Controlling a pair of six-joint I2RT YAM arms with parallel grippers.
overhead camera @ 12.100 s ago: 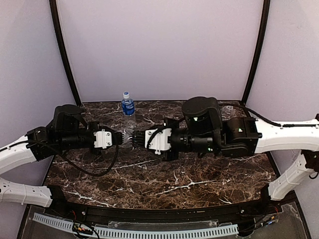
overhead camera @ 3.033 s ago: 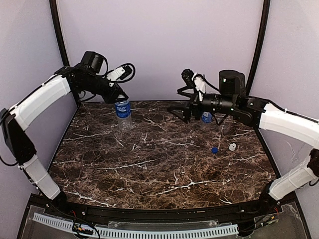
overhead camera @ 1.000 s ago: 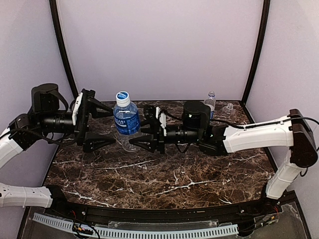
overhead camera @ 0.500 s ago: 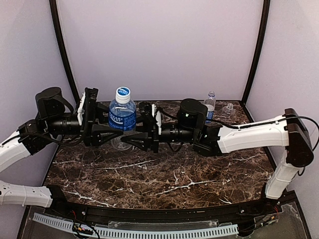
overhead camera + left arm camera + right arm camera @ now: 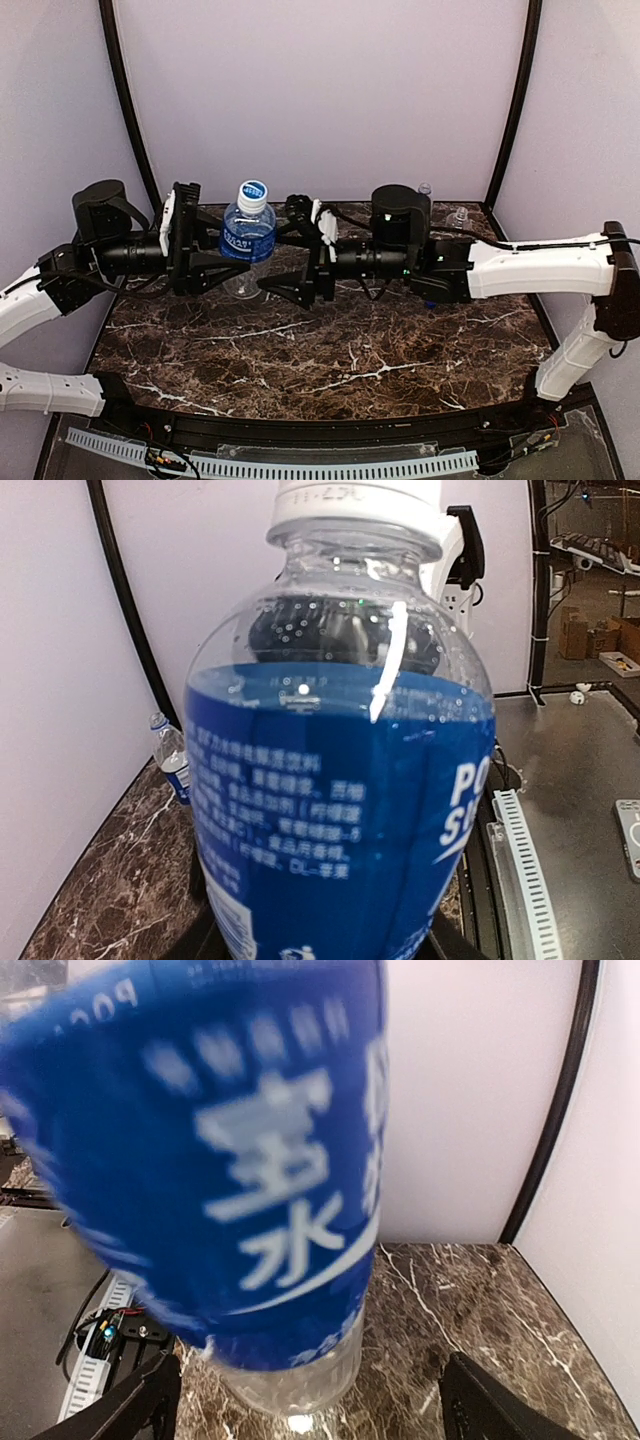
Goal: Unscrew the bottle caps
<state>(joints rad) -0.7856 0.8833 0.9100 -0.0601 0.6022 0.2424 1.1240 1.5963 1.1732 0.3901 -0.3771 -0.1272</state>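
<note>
A clear bottle with a blue label (image 5: 247, 236) hangs above the table between the two arms, its white cap (image 5: 252, 192) screwed on. My left gripper (image 5: 222, 252) is shut on the bottle's body from the left. In the left wrist view the bottle (image 5: 340, 800) fills the frame, with the cap (image 5: 355, 500) at the top. My right gripper (image 5: 292, 252) stands open to the right of the bottle, its fingers in front of and behind it. The right wrist view shows the label (image 5: 210, 1160) close up and blurred, with the black fingers (image 5: 135, 1405) spread wide and clear of it.
A small labelled bottle (image 5: 424, 189) stands at the back right, behind my right arm, and shows again as the small bottle (image 5: 172, 765) by the wall. A clear plain bottle (image 5: 460, 215) is near the back right corner. A blue cap (image 5: 428, 298) peeks out under my right arm.
My left gripper has closed on the blue-labelled bottle. My right gripper, which held it before, has opened and let go. The bottle has shifted slightly.
</note>
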